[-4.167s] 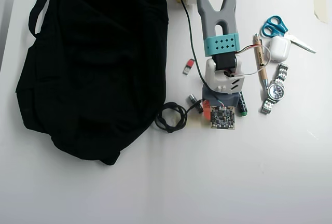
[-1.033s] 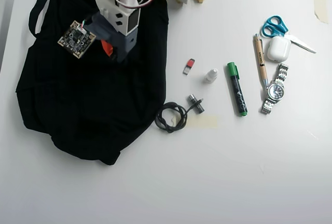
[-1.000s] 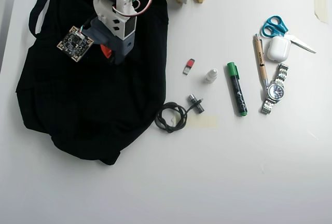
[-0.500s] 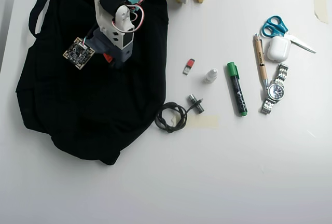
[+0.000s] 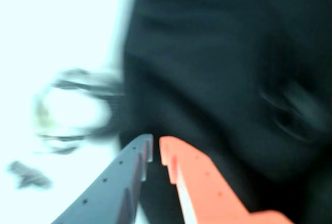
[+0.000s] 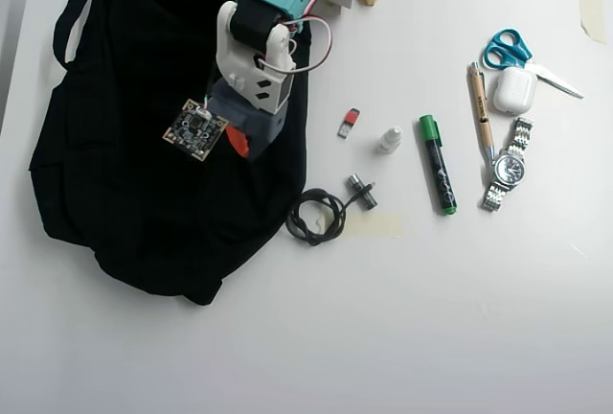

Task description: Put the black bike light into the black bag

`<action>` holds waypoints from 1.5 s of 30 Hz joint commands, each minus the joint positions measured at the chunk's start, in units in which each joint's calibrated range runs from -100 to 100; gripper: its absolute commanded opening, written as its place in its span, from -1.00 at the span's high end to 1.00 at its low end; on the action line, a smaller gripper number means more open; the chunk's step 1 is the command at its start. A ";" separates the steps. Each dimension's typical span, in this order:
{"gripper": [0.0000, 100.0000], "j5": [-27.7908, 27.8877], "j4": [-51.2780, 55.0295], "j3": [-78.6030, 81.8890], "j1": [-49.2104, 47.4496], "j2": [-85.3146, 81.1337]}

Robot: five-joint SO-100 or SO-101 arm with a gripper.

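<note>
- Black bag (image 6: 124,174): floppy fabric sprawled across the worktop's (image 6: 431,318) left half.
- Tool (image 5: 155,149) above the bag's right edge, jaws nearly together, gripping nothing.
- Black bike light (image 5: 288,123): possibly the blurred dark loop lying on the bag in the wrist view; too smeared to confirm.

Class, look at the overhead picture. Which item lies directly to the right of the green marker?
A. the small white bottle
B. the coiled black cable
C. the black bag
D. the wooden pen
D. In the overhead view the wooden pen lies just right of the green marker, while the coiled black cable, the small white bottle and the black bag all sit to its left.
</note>
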 commanded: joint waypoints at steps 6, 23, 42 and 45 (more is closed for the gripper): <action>0.96 -0.18 31.85 -51.07 -19.89 -2.82; 0.96 -2.23 32.97 -46.30 -28.42 -22.57; 0.96 -5.37 17.30 33.12 -28.57 -81.74; 0.96 -5.43 7.48 49.20 -29.69 -91.45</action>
